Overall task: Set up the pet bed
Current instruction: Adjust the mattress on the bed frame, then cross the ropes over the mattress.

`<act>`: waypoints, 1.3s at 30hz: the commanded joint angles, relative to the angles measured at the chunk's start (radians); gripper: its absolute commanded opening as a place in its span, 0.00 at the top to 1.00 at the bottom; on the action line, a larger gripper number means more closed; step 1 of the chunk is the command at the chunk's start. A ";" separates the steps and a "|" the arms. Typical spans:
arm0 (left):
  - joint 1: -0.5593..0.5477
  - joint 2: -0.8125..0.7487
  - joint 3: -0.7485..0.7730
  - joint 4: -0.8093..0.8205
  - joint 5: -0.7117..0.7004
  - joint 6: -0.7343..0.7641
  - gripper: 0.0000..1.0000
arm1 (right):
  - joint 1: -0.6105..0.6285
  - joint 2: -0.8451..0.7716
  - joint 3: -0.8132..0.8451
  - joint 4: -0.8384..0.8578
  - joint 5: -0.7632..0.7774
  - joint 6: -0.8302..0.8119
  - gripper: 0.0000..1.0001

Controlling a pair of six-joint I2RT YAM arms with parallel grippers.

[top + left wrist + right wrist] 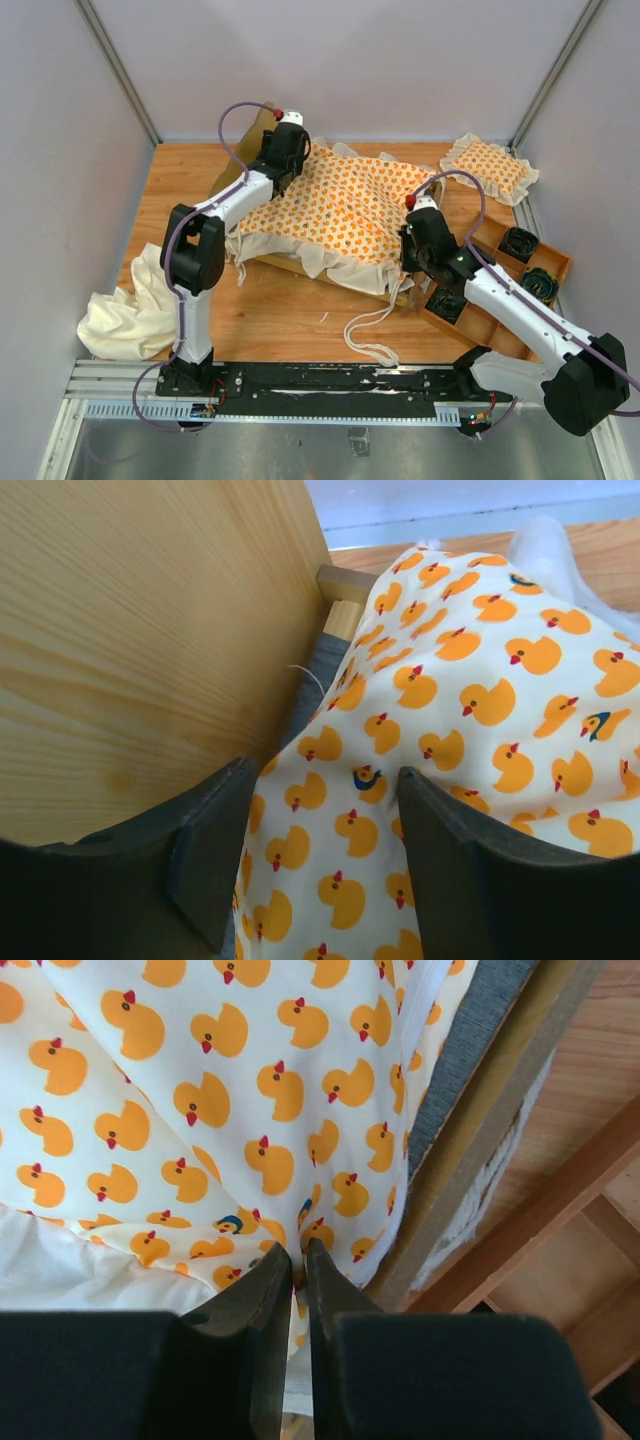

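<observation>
The pet bed's duck-print cushion (pixel 340 205) lies across its light-wood frame (pixel 290 266). My left gripper (pixel 282 172) is at the cushion's far left corner, beside the headboard (pixel 150 630). In the left wrist view the left gripper (pixel 322 780) stands open, its fingers straddling the cushion (pixel 480 700) without pinching it. The grey base (pixel 318 675) shows in the gap by the headboard. My right gripper (pixel 410 260) is at the near right corner. In the right wrist view the right gripper (pixel 298 1250) is shut on a fold of the cushion (pixel 230 1090), next to the frame rail (pixel 480 1150).
A small duck-print pillow (pixel 490 165) lies at the back right. A plain cream cloth (pixel 125 310) is heaped at the front left. A wooden compartment tray (pixel 505 285) with black rolled items (pixel 519 241) sits on the right. Tie strings (pixel 370 335) trail onto the table.
</observation>
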 commanded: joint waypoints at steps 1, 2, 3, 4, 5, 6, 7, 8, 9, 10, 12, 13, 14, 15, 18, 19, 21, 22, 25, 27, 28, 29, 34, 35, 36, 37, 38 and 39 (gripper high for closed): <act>0.011 -0.062 0.072 -0.109 0.085 -0.046 0.32 | 0.016 -0.038 0.046 -0.116 0.052 0.018 0.80; 0.011 -0.081 0.081 -0.152 0.120 -0.063 0.30 | 0.016 -0.045 0.059 -0.134 0.047 0.014 0.74; 0.010 -0.106 0.085 -0.176 0.151 -0.085 0.27 | 0.016 -0.052 0.072 -0.149 0.039 0.003 0.69; 0.008 -0.146 0.077 -0.196 0.192 -0.101 0.26 | 0.017 -0.061 0.081 -0.158 0.023 -0.015 0.64; 0.007 -0.179 0.063 -0.210 0.235 -0.110 0.24 | 0.017 -0.070 0.090 -0.161 0.001 -0.041 0.59; 0.004 -0.216 0.044 -0.221 0.261 -0.117 0.22 | 0.017 -0.077 0.103 -0.165 -0.028 -0.076 0.56; -0.002 -0.255 0.016 -0.225 0.267 -0.122 0.21 | 0.016 -0.083 0.112 -0.167 -0.064 -0.105 0.54; -0.009 -0.296 -0.014 -0.226 0.272 -0.125 0.19 | 0.018 -0.092 0.119 -0.163 -0.089 -0.128 0.53; -0.015 -0.336 -0.049 -0.225 0.284 -0.126 0.18 | 0.022 -0.101 0.120 -0.153 -0.104 -0.148 0.53; -0.020 -0.376 -0.081 -0.227 0.297 -0.128 0.16 | 0.030 -0.111 0.120 -0.137 -0.117 -0.175 0.53; -0.025 -0.450 -0.142 -0.237 0.318 -0.149 0.10 | 0.056 -0.138 0.118 -0.099 -0.126 -0.220 0.53; -0.025 -0.491 -0.179 -0.238 0.337 -0.156 0.08 | 0.072 -0.149 0.115 -0.076 -0.132 -0.241 0.53; -0.025 -0.532 -0.228 -0.237 0.364 -0.164 0.08 | 0.087 -0.162 0.107 -0.046 -0.156 -0.260 0.53; -0.025 -0.572 -0.266 -0.238 0.373 -0.175 0.07 | 0.104 -0.178 0.088 0.001 -0.186 -0.284 0.53; -0.025 -0.698 -0.387 -0.236 0.425 -0.195 0.06 | 0.154 -0.228 -0.005 0.180 -0.275 -0.380 0.52; -0.025 -0.735 -0.426 -0.238 0.440 -0.202 0.05 | 0.174 -0.238 -0.033 0.231 -0.296 -0.415 0.52; -0.025 -0.816 -0.516 -0.235 0.439 -0.230 0.05 | 0.214 -0.238 -0.075 0.317 -0.315 -0.500 0.51; -0.025 -0.861 -0.566 -0.226 0.435 -0.253 0.05 | 0.234 -0.225 -0.088 0.356 -0.310 -0.536 0.51; -0.025 -1.001 -0.727 -0.178 0.429 -0.321 0.08 | 0.302 -0.146 -0.058 0.352 -0.294 -0.639 0.50; -0.025 -1.103 -0.824 -0.160 0.423 -0.361 0.11 | 0.358 -0.079 -0.022 0.339 -0.249 -0.701 0.50; -0.025 -1.141 -0.864 -0.156 0.417 -0.380 0.12 | 0.391 -0.047 -0.013 0.342 -0.221 -0.739 0.50; -0.025 -1.176 -0.903 -0.152 0.410 -0.412 0.14 | 0.421 -0.016 -0.004 0.343 -0.196 -0.772 0.50; -0.025 -1.297 -1.057 -0.123 0.354 -0.489 0.18 | 0.522 0.136 0.003 0.409 -0.027 -0.913 0.48; -0.025 -1.308 -1.074 -0.122 0.355 -0.502 0.19 | 0.525 0.159 0.006 0.420 -0.007 -0.923 0.48; -0.024 -1.313 -1.088 -0.120 0.359 -0.513 0.19 | 0.526 0.184 0.012 0.424 0.010 -0.928 0.48; -0.025 -1.317 -1.100 -0.117 0.365 -0.523 0.19 | 0.526 0.203 0.018 0.427 0.030 -0.928 0.48; -0.025 -1.317 -1.111 -0.111 0.369 -0.535 0.19 | 0.526 0.221 0.018 0.435 0.043 -0.932 0.48; -0.024 -1.317 -1.124 -0.095 0.375 -0.548 0.19 | 0.527 0.236 0.018 0.440 0.047 -0.941 0.49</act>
